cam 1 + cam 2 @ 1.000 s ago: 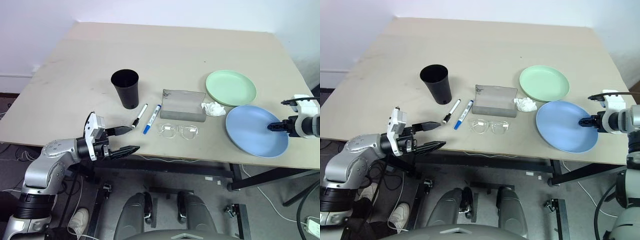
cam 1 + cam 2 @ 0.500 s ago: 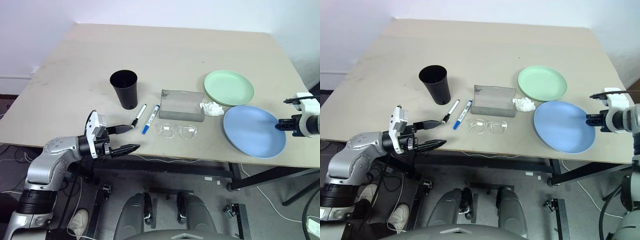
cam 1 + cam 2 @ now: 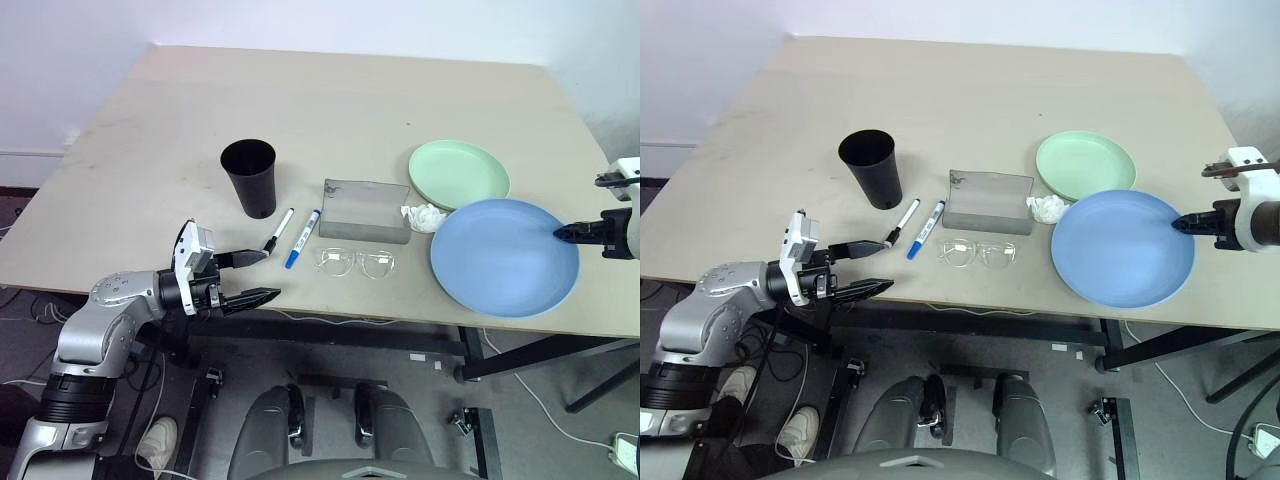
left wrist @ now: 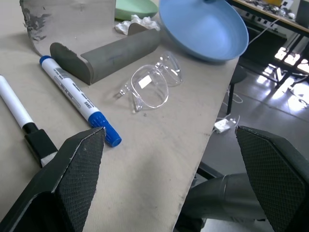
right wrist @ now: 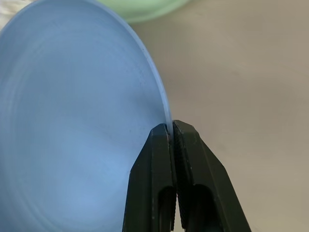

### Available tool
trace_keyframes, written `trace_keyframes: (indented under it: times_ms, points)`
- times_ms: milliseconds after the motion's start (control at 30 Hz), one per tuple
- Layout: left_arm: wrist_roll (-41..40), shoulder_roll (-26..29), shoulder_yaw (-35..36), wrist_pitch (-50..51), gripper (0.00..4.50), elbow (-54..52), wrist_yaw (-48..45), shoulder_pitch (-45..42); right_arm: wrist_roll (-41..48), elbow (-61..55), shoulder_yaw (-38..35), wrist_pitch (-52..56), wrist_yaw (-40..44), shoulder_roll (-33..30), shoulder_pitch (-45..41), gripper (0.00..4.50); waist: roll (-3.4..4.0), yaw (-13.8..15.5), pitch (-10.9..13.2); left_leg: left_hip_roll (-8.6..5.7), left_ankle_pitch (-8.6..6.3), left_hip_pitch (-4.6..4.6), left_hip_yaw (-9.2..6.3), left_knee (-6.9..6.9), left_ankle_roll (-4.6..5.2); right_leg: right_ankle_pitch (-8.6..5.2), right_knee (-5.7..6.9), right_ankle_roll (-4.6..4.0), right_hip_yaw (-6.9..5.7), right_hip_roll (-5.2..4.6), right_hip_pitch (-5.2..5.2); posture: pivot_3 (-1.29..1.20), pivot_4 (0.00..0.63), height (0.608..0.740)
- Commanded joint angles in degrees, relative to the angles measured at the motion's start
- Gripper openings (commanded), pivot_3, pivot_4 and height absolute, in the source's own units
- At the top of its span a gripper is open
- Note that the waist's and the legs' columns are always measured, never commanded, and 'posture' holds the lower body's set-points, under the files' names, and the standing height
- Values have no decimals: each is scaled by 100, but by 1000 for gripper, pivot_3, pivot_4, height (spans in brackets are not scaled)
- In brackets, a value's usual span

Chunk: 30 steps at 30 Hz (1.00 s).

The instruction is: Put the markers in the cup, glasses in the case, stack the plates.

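My right gripper [image 3: 562, 232] is shut on the rim of the light blue plate [image 3: 504, 256], which is raised and tilted at the table's right. The pale green plate [image 3: 459, 175] lies flat just behind it. The black cup [image 3: 250, 177] stands upright left of centre. Two markers lie beside it, one black-capped [image 3: 279, 231], one blue-capped [image 3: 303, 237]. The grey case [image 3: 366, 210] sits open in the middle, with the clear glasses [image 3: 357, 263] in front of it. My left gripper [image 3: 256, 276] hangs open at the table's front edge, near the black-capped marker.
A crumpled white tissue [image 3: 425, 217] lies between the case and the plates. The table's front edge [image 3: 400, 322] runs just below the glasses. Cables and a table frame show on the floor beneath.
My right gripper has closed on the blue plate's rim and lifted it; the plate now tilts and has shifted left toward the tissue. The left gripper has stayed put.
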Motion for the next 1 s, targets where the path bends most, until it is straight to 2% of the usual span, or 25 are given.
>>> trace_keyframes:
  times_ms: [33,233,333,467,600,700,833,1000]
  points:
    - [21,85,69,-103,4500,-31,-83,-52,330,-220,-509,36,145,-193,-170,23,1,-1,0,0,0,0,0,0,0,0,0,0,0,0,1,0,150,710]
    - [29,111,95,-100,4500,-19,-102,-70,495,496,-925,283,-565,293,-1324,23,4,-31,1,3,0,-4,3,0,0,1,0,-1,0,0,-4,0,150,710]
    - [27,113,101,-92,4500,-7,-95,-103,283,1038,-967,253,-1320,814,-2029,23,3,-31,1,20,0,-3,25,0,-1,8,0,-11,-8,-2,-6,0,150,710]
    - [47,107,88,-113,4500,-20,-73,-121,-138,2106,-1211,-95,-2907,1674,-2901,23,3,-48,1,29,1,-5,44,-2,-4,15,1,-20,-7,-3,-20,0,150,710]
    - [51,111,117,-117,4500,-81,-31,-96,-311,2947,-1300,-869,-3666,2288,-3232,23,4,-24,1,35,25,-32,62,-2,-42,22,6,-26,-7,-2,-50,0,150,710]
    - [60,120,147,-120,4500,-121,15,-72,-384,3477,-1324,-1440,-4003,2498,-3383,23,4,-19,1,33,28,-71,71,3,-38,35,15,-5,-8,1,-85,0,150,710]
    - [48,135,206,-104,4500,-244,121,33,-175,4346,-1782,-2240,-4586,2630,-3696,23,5,-42,1,30,36,-71,81,5,-23,40,16,7,-8,11,-83,0,150,710]
    - [-4,167,278,-57,4500,-441,238,214,-129,4949,-2004,-2881,-4836,2677,-3971,23,5,-62,1,37,39,-59,82,9,-27,42,23,10,-6,19,-76,0,150,710]
